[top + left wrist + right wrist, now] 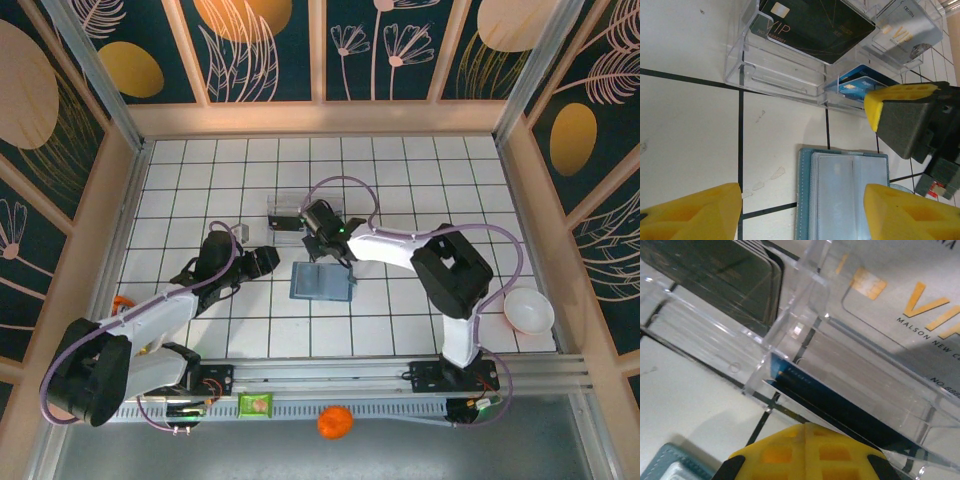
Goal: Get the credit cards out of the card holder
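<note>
The card holder point(322, 283) lies open on the tiles, its clear sleeves facing up point(847, 192). My left gripper point(268, 258) is just left of it and open; its yellow fingertips point(695, 215) are above the table, short of the holder's left edge. Beyond it a clear tray point(785, 75) holds credit cards: a black one point(810, 22), a silver one point(905, 32) and a blue one point(860, 82). My right gripper point(310, 228) point(806, 440) is shut, its tips at the tray's front wall just before the blue card point(840, 405), with nothing seen between them.
A white bowl point(528, 310) sits at the table's right edge. An orange ball point(335, 422) and a green packet point(256, 404) lie by the front rail. Wooden walls enclose the tiled table point(200, 330).
</note>
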